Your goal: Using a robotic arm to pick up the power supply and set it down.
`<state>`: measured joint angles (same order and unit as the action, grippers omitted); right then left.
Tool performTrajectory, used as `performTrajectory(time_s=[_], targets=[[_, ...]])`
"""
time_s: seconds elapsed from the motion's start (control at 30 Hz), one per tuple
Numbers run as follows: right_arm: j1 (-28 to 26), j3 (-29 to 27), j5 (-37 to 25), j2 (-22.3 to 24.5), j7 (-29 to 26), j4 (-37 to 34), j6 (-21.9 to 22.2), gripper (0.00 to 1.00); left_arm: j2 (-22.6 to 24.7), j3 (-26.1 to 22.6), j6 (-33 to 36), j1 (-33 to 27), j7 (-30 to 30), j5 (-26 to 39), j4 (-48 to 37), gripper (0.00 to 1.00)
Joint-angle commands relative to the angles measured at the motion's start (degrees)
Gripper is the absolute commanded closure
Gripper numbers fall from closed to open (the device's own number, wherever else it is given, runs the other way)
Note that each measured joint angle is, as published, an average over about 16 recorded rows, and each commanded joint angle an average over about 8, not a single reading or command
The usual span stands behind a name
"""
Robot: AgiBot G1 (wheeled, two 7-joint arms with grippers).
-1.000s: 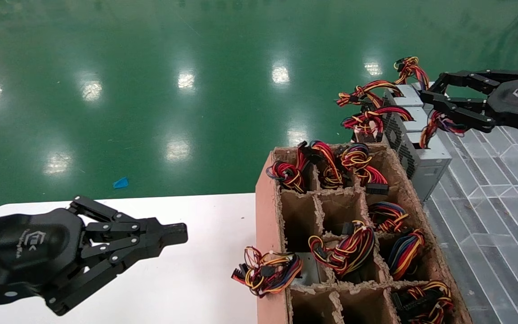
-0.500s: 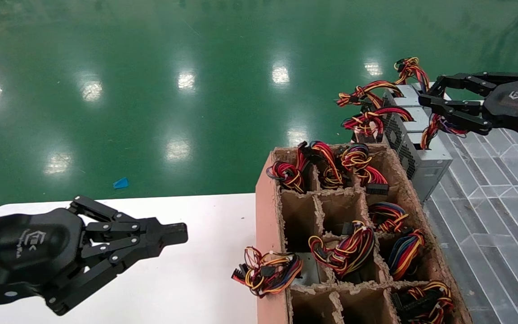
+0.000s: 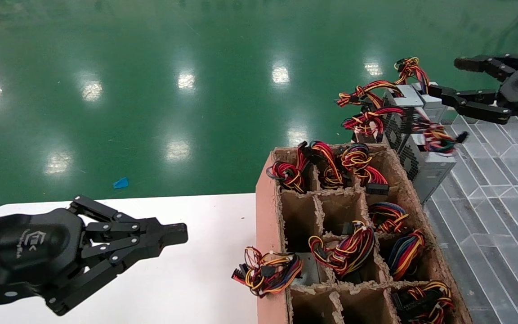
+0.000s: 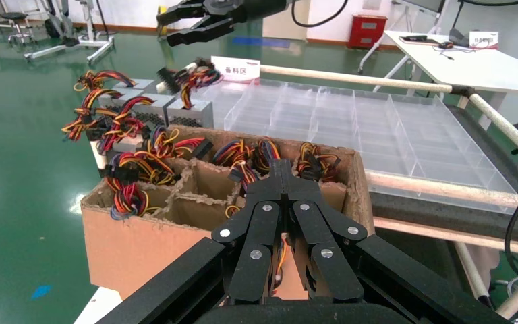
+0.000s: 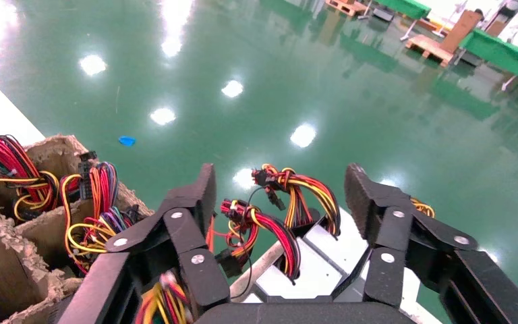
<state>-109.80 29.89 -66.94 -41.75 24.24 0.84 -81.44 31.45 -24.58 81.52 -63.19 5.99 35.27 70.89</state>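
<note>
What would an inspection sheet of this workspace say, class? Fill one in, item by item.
Surface: white table, bare part at left.
Job's things: power supplies in a row beyond the divided cardboard box.
Clutter: loose wire bundle at the box's edge.
Grippers: right gripper open above the power supplies, holding nothing; left gripper shut over the table.
Cables: coloured wire bundles in several compartments.
Surroundings: green floor, clear tray.
</note>
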Motion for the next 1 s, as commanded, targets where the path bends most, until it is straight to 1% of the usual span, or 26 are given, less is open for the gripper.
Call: performTrajectory(time_s=[0.03,0.27,0.37,0.47,0.77,0.8,1.0], targets=[[-0.3,-0.1,0.1,0.1,-0.1,0.1,-0.2,0.00,0.0,0.0,0.0,0.0,0.0,0.0,0.0,1.00],[-0.3,-2.1,3.1,1.4,2.2,0.3,-2.2,0.00,0.0,0.0,0.0,0.0,0.0,0.0,0.0,1.00],[0.6,-2.7,4.0,1.8,1.9,1.5,-2.5,0.00,0.0,0.0,0.0,0.0,0.0,0.0,0.0,1.00],[2.3,-3.2,4.9,2.0,0.7,4.2,-2.8,0.00,0.0,0.0,0.0,0.0,0.0,0.0,0.0,1.00],[9.6,-4.9,8.1,2.7,-5.1,15.2,-3.1,0.00,0.0,0.0,0.0,0.0,0.0,0.0,0.0,1.00],[10.4,-5.1,8.5,2.8,-5.7,16.4,-3.1,0.00,0.0,0.0,0.0,0.0,0.0,0.0,0.0,0.99],[15.3,-6.2,10.6,3.3,-9.5,23.7,-3.2,0.00,0.0,0.0,0.0,0.0,0.0,0.0,0.0,0.24]])
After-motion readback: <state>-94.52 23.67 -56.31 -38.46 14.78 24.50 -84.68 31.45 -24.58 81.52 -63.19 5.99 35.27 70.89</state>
